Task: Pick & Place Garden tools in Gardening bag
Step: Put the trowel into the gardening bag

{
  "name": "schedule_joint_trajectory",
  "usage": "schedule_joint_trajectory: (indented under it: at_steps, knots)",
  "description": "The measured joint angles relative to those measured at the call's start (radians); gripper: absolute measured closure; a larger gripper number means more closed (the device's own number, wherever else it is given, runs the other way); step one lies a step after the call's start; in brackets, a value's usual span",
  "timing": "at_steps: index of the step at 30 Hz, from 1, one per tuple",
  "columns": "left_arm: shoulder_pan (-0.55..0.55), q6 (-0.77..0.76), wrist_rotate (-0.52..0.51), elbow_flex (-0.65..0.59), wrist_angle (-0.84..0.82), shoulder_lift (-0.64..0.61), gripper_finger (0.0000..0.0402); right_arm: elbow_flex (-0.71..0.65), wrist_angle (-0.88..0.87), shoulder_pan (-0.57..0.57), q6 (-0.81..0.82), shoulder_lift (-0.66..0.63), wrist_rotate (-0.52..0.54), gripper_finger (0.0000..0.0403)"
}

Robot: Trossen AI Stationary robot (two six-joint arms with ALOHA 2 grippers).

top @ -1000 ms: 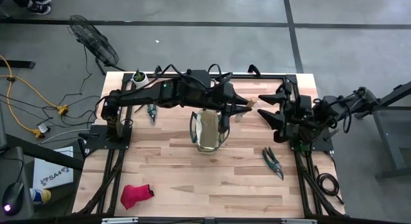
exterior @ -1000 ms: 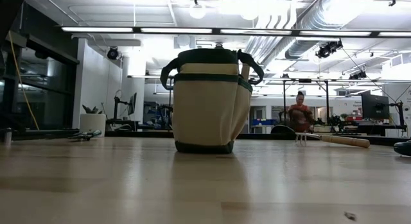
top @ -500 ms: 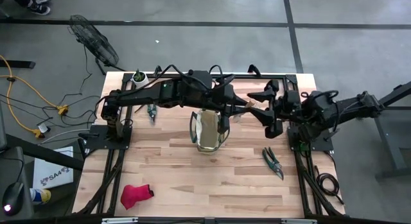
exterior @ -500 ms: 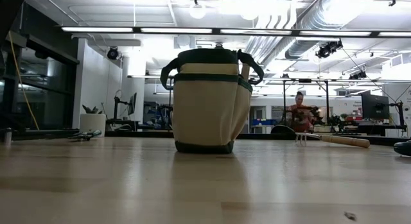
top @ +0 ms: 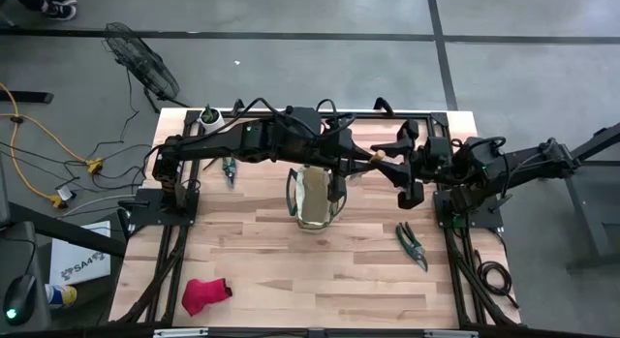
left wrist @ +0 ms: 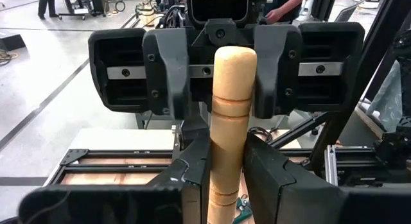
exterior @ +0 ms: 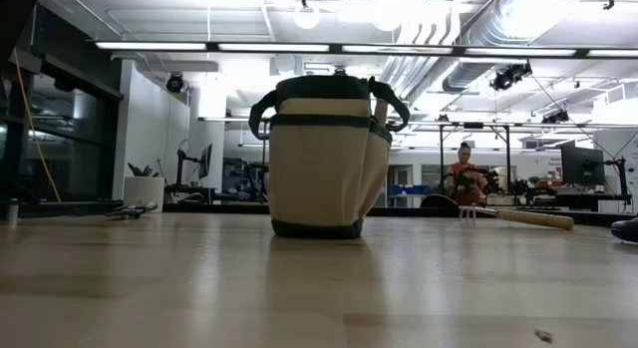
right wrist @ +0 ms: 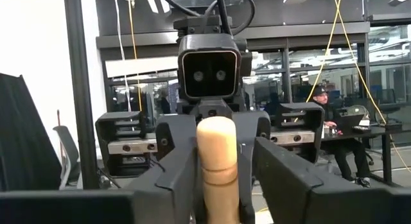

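Note:
The tan gardening bag (top: 312,198) (exterior: 319,159) stands upright on its base at the table's middle. Just beyond it, my left gripper (top: 356,164) (left wrist: 226,153) is shut on a wood-handled tool whose handle (top: 379,155) points up. Its metal end is hidden. My right gripper (top: 389,168) (right wrist: 225,144) faces it, open. Its fingers stand close on either side of the handle's rounded free end (right wrist: 217,131), and I cannot tell whether they touch it. A wood-handled fork (exterior: 513,217) lies flat on the table. My left gripper pinches the wooden handle (left wrist: 225,169) between its two fingers, back from the free end. The fingers lie about level, across the handle, pointing toward the table's right. The tool is lifted clear of the table and the handle sticks up above the fingers.
Pruning shears (top: 412,244) lie at the right, nearer the front. A second pair (top: 229,169) lies at the left, under my left arm. A red glove (top: 205,294) lies at the near left. A white pot with a plant (top: 208,115) stands at the far left corner.
My right gripper has swung toward the table's left, up to the free end of the handle, and its fingers now flank that end. The tool and the bag have stayed where they were.

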Motion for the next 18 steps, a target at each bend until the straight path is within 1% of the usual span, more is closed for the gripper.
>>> schedule_joint_trajectory:
  at_steps: [9,18]
  knots:
    - [0.0,-0.01,-0.002,0.0,0.001,0.0,0.0341,0.0,0.003,0.0,-0.008,-0.008,-0.021,0.0343]
    - [0.0,-0.011,0.005,0.0,0.0,0.0,0.0341,0.0,0.003,0.0,0.014,-0.008,-0.027,0.0345]
